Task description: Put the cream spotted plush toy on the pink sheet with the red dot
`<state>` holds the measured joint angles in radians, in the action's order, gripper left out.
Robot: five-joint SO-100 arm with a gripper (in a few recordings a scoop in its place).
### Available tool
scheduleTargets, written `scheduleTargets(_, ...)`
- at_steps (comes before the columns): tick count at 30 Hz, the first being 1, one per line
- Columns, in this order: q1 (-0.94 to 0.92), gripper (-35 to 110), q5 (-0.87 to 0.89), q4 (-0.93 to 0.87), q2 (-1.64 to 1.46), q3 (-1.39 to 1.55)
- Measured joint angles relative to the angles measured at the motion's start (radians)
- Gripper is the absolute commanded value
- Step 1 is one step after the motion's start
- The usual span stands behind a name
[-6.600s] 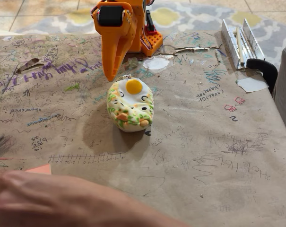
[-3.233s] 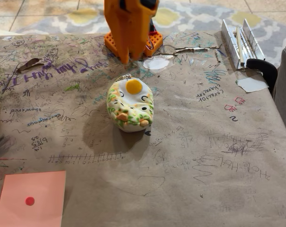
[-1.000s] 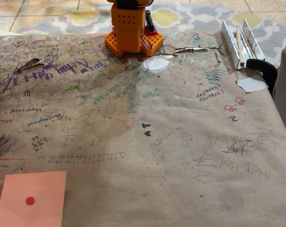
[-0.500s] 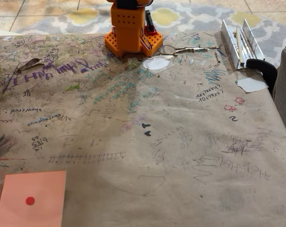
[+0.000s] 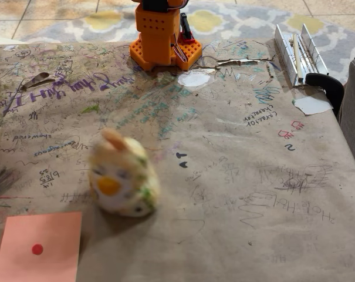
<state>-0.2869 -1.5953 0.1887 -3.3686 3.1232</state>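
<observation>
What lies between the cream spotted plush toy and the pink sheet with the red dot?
Fixed view: nothing, just scribbled brown paper between the blurred plush toy and the pink sheet.

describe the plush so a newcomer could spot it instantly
Start at the brown scribbled paper table cover, then go to its near-left corner where the pink sheet lies. Just up-right of it sits the plush toy: blurred, rounded, cream, speckled, with an orange patch.

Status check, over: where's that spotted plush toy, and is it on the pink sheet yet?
Plush toy blurred, on table beside pink sheet, not on it. Path clear.
</observation>
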Motion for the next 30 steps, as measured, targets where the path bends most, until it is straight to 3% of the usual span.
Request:
scheduleTargets(25, -0.005, 39, 0.046, -0.12, 0.006, 0.0)
scheduleTargets(28, -0.005, 0, 0.081, -0.135, 0.008, 0.0)
scheduleTargets(30, 0.011, 0, 0.173, -0.153, 0.008, 0.0)
